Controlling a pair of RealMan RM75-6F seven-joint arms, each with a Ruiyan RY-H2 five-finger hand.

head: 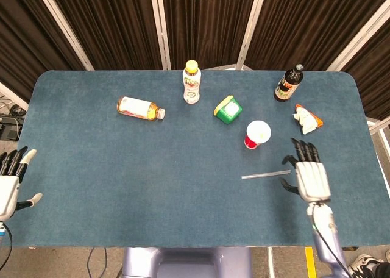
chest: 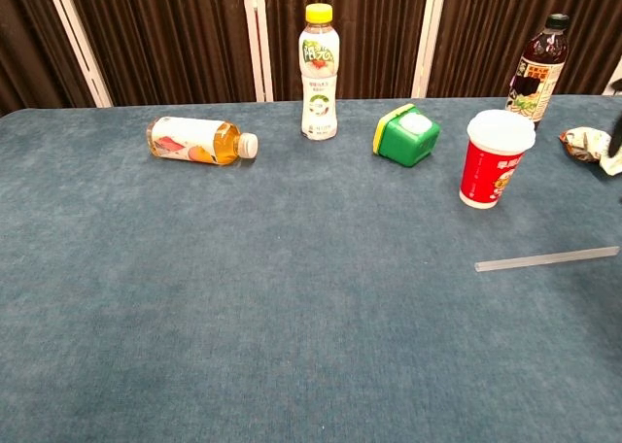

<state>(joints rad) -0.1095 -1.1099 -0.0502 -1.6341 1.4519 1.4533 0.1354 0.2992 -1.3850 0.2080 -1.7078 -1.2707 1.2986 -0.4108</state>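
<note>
The right hand (head: 311, 177) hovers with fingers spread and empty just beside the thin clear straw (head: 266, 174), which lies flat on the blue felt tabletop (head: 122, 180) toward its right edge. A red paper cup (head: 258, 134) with a white lid stands just behind the straw, near a crumpled wrapper (head: 306, 119) and a dark glass bottle (head: 288, 83). The left hand (head: 10, 181) hangs released off the left edge.

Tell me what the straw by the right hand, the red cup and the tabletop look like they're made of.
Straw: seems clear plastic, pale and see-through against the table.
Red cup: probably paper with a glossy print; flat white lid, likely plastic or film.
Tabletop: matte blue cover, felt- or carpet-like, with faint streaks and no glare.
Right hand, open, hovers near the straw's end, not touching it.
</note>
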